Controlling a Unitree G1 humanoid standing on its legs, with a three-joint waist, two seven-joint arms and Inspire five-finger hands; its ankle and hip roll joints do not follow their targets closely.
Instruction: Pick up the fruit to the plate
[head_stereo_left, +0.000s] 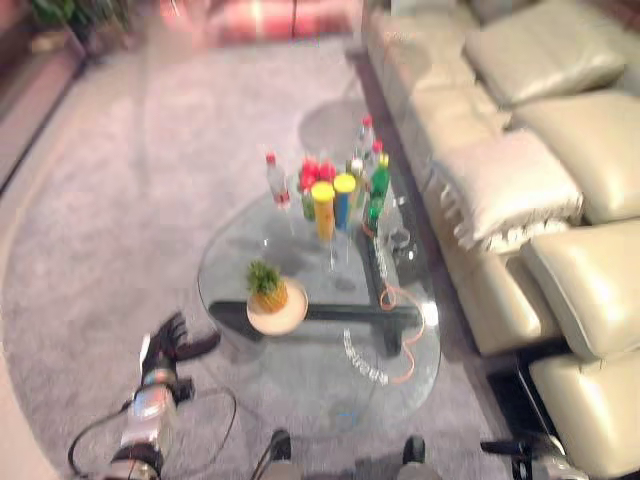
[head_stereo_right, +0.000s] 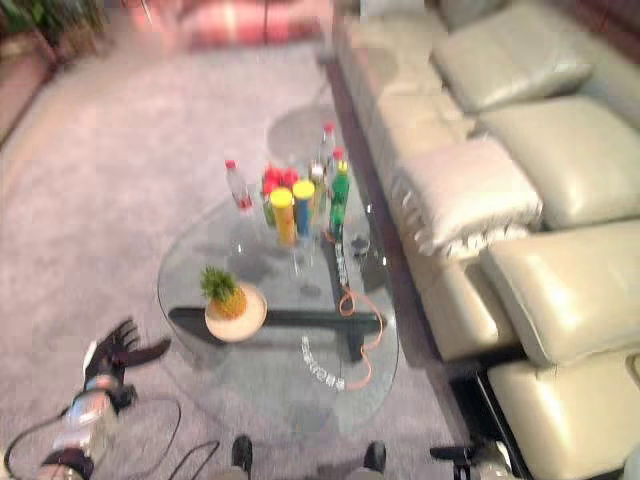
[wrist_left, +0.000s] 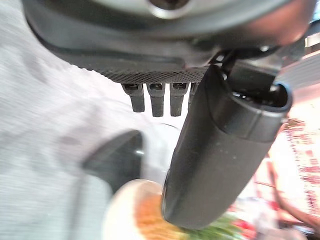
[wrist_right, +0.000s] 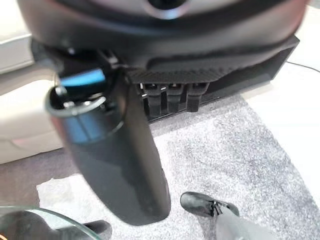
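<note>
A small pineapple (head_stereo_left: 266, 287) stands upright on a round beige plate (head_stereo_left: 285, 316) at the near left of the glass coffee table (head_stereo_left: 300, 380). My left hand (head_stereo_left: 172, 342) hovers over the carpet just left of the table, a short way from the plate. It is open, fingers spread and empty. In the left wrist view the plate (wrist_left: 125, 215) and the pineapple (wrist_left: 152, 222) show past the straight fingers (wrist_left: 156, 100) and the thumb. My right hand (head_stereo_left: 508, 447) hangs low at the lower right beside the sofa, open and empty, its thumb (wrist_right: 120, 150) extended.
Bottles, cans and cups (head_stereo_left: 340, 190) crowd the table's far side. An orange line (head_stereo_left: 400, 340) and white lettering mark the glass to the right of the plate. A cream leather sofa (head_stereo_left: 520, 190) runs along the right. Grey carpet surrounds the table.
</note>
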